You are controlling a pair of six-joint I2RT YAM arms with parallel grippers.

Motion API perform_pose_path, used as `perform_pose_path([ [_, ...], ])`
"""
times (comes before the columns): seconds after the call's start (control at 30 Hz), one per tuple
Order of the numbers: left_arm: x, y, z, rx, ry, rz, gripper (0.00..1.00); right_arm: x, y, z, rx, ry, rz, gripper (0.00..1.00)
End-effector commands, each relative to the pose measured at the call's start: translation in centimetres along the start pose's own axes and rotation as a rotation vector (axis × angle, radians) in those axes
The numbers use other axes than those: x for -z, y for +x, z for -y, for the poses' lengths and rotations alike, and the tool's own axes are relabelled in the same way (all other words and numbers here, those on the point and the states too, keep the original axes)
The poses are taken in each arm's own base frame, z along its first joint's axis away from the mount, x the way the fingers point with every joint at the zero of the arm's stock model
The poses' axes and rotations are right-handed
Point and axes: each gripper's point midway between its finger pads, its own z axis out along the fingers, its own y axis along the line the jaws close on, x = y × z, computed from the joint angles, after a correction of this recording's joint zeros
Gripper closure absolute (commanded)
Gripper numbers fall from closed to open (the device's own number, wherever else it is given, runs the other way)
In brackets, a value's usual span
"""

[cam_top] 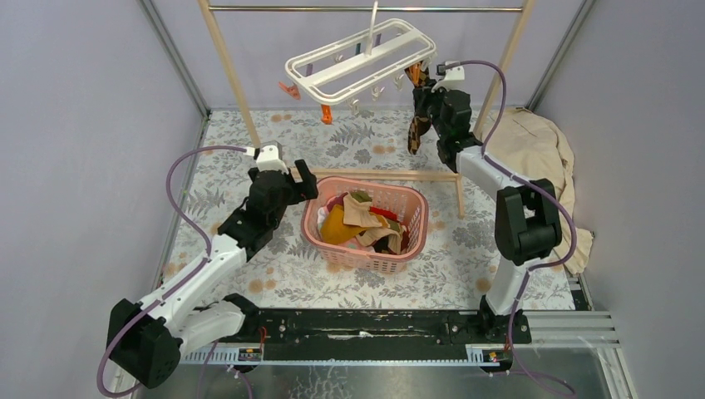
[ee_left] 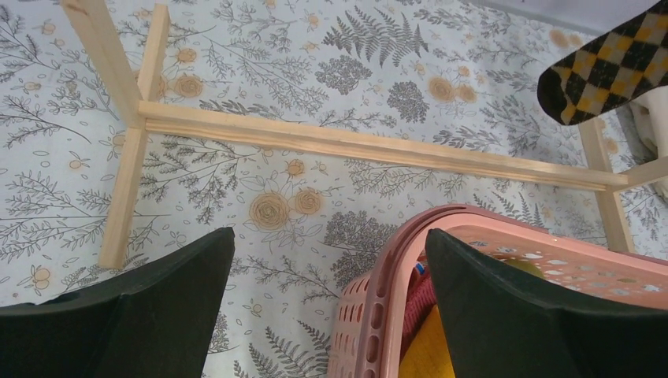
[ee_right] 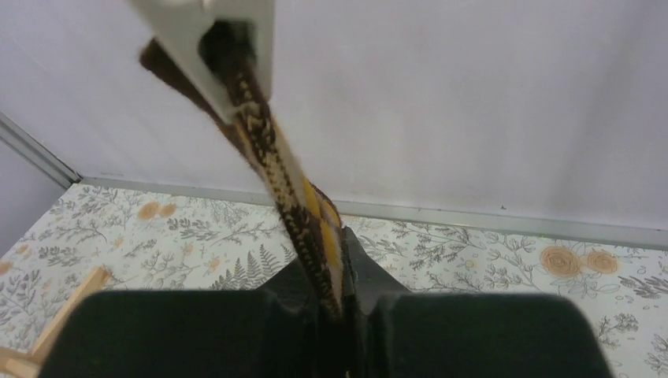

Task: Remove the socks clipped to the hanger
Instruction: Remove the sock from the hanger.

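The white hanger hangs tilted from the metal rod, with small clips under it, some orange. One brown-tan argyle sock dangles from a clip at its right end. My right gripper is shut on this sock just below the clip. In the right wrist view the sock runs from the white clip down between my closed right gripper. My left gripper is open and empty over the left rim of the pink basket. The left wrist view shows my left gripper wide open above the rim, with the sock's toe beyond.
The basket holds several loose socks, mustard, red and tan. The wooden rack's posts and floor bar stand behind the basket. A large beige cloth lies at the right. Grey walls close in on three sides.
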Motion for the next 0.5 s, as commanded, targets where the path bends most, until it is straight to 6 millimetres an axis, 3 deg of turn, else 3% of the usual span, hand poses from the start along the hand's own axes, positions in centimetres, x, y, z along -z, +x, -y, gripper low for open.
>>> perform_pose_path([
  [0.0, 0.7, -1.3, -0.2, -0.004, -0.018, 0.053, 0.01, 2.3, -5.1, -2.3, -0.001, -0.053, 0.139, 0.93],
  [0.3, 0.8, -0.8, -0.2, -0.007, -0.022, 0.048, 0.01, 9.2, -11.0, -5.0, -0.003, -0.112, 0.265, 0.97],
  [0.47, 1.4, -1.4, 0.2, -0.001, -0.003, 0.069, 0.01, 13.5, -11.9, -7.0, 0.0, -0.18, 0.279, 0.97],
])
